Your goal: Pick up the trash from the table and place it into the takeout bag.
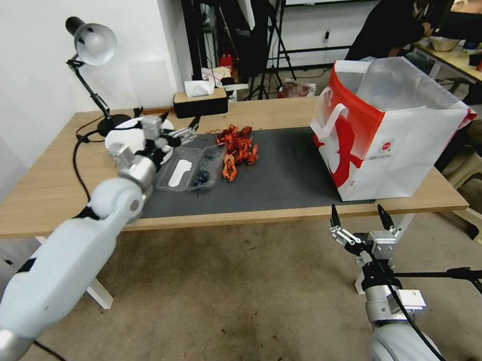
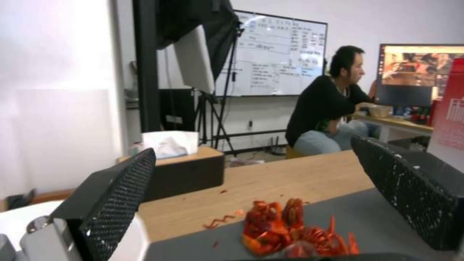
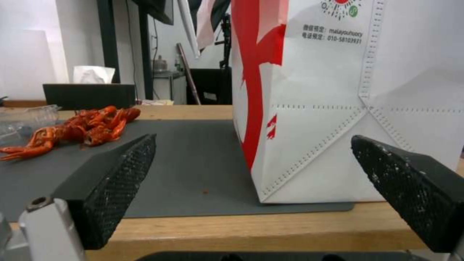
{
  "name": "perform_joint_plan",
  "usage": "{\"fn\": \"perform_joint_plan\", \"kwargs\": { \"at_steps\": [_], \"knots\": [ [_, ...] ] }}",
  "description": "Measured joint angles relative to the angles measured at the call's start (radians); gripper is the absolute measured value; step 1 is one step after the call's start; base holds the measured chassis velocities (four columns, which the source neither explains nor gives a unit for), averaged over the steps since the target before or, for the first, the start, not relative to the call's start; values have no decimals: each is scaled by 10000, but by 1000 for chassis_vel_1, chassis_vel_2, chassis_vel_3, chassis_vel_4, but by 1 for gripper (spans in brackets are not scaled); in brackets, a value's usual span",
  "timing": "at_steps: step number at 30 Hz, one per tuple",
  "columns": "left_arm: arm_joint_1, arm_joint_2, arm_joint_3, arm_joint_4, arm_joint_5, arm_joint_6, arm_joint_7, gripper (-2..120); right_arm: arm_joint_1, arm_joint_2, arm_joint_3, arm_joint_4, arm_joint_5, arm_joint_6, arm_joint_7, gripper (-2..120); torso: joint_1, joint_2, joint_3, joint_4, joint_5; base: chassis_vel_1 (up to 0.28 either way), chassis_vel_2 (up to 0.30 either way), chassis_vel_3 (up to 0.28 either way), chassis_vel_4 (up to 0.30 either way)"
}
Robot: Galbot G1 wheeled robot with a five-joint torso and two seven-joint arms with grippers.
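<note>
Hovering left end effector [image 1: 184,134], jaws spread, over clear plastic clamshell tray [image 1: 191,169]; flimsy, light, slippery; pinch rim judged best. Right end effector [image 1: 360,220] spread, above counter [image 1: 41,190] level.

Two robot arms with smooth, glossy white shells and rounded elbow joints. The left arm has a thick white upper segment, a silver-grey band near the shoulder, a ball-like joint, a black seam between shells, and a thin black cable hanging below. Its left gripper [image 1: 188,130] is silver metal with black fingers [image 2: 114,203] faced in a fine dotted grip texture. The right arm ends in a silver cylindrical wrist with a black cable running along it; the right gripper [image 1: 360,216] has two pointed black fingers [image 3: 116,181], similarly textured, flecked with white scuffs, on silver linkages with a visible screw.
</note>
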Motion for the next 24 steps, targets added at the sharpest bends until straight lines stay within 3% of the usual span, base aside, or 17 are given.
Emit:
{"fn": "perform_joint_plan", "kwargs": {
  "at_steps": [10,18,24],
  "knots": [
    [1864,278,-1322,-539,389,-338,-189,100,-17,-2,-22,-10,-34,0,-8,100,0,0,1,1,0,0,0,0,0],
    [3435,-78,-2476,-996,1134,-593,-185,100,-16,12,-33,-69,-46,35,-18,100,-1,-2,1,2,1,0,0,0,0],
    [3957,-337,-2772,-1280,1732,-599,-243,100,-61,70,2,-79,-87,63,-23,100,0,-2,1,3,2,0,0,0,0]
  ]
}}
